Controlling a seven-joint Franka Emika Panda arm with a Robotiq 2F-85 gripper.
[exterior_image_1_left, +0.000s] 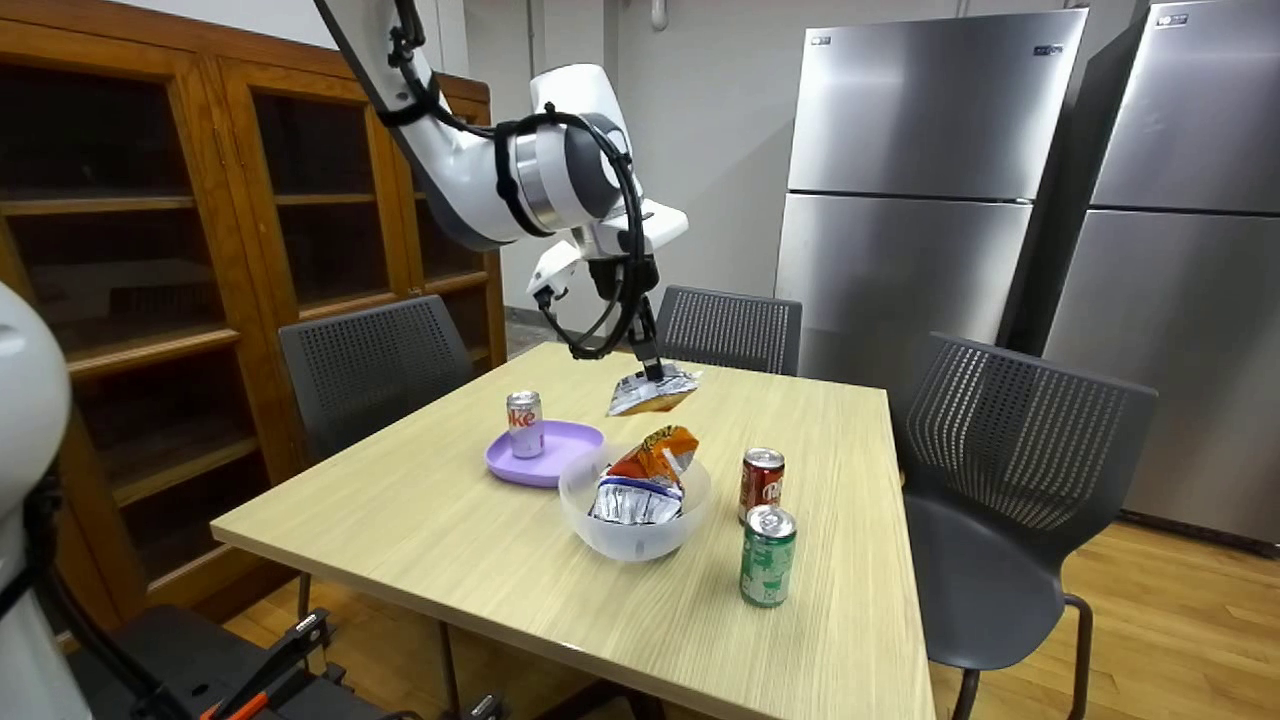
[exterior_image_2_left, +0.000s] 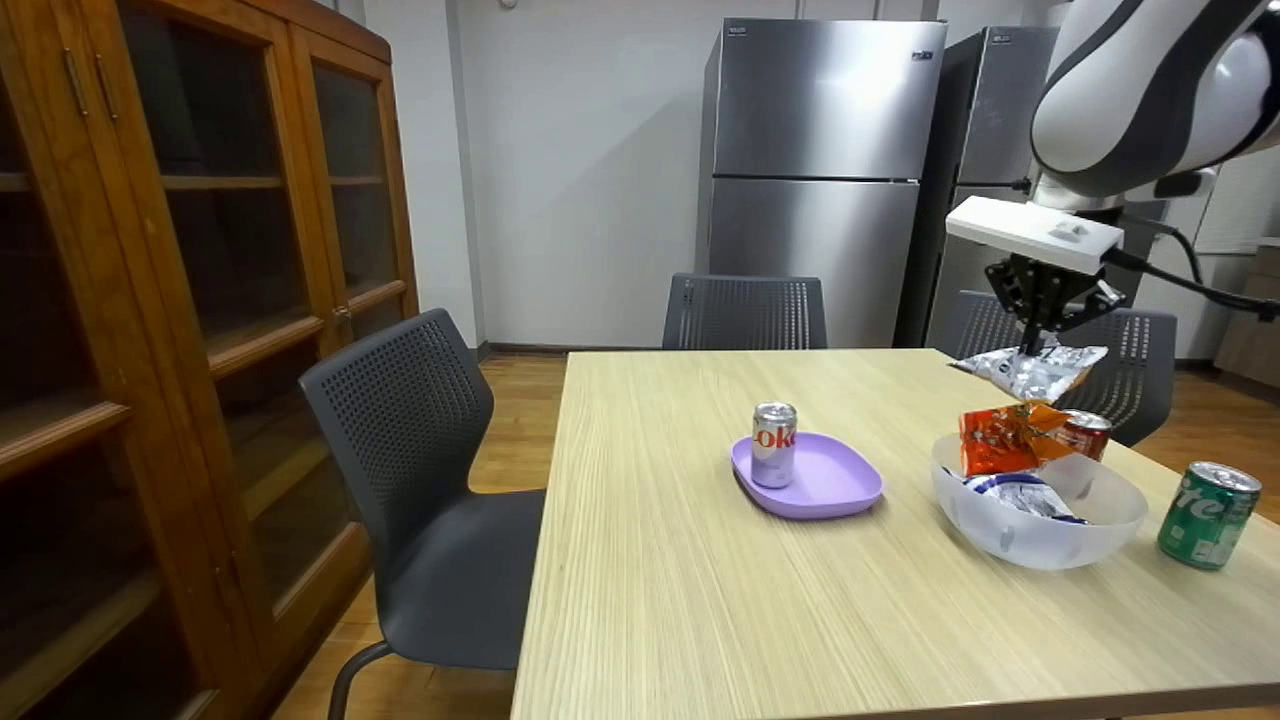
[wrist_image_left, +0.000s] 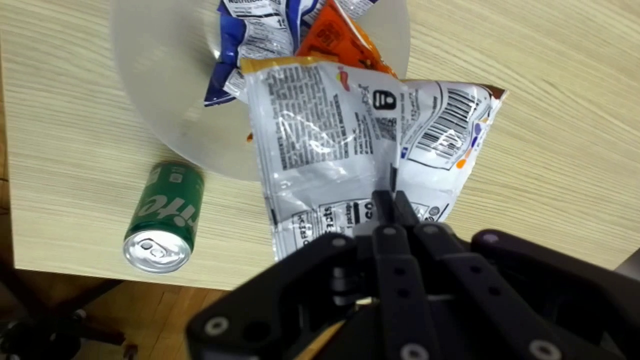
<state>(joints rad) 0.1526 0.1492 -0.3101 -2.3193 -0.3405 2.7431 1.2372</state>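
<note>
"Gripping what?"
"A silver-backed chip bag (wrist_image_left: 320, 155) — the gripper (wrist_image_left: 392, 199) clamps its crease, likely where film bunches easily."
"Where?"
"Above the table (exterior_image_1_left: 430, 510), frosted bowl (wrist_image_left: 165, 95) at eleven o'clock in the wrist view."

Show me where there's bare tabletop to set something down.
The widest bare stretch of table lies between the purple plate and the near edge. More shows beyond the plate, toward the far chair. It's crowded around the bowl of snack bags: red can and green can close by, and the tool holding a silver bag aloft.
</note>
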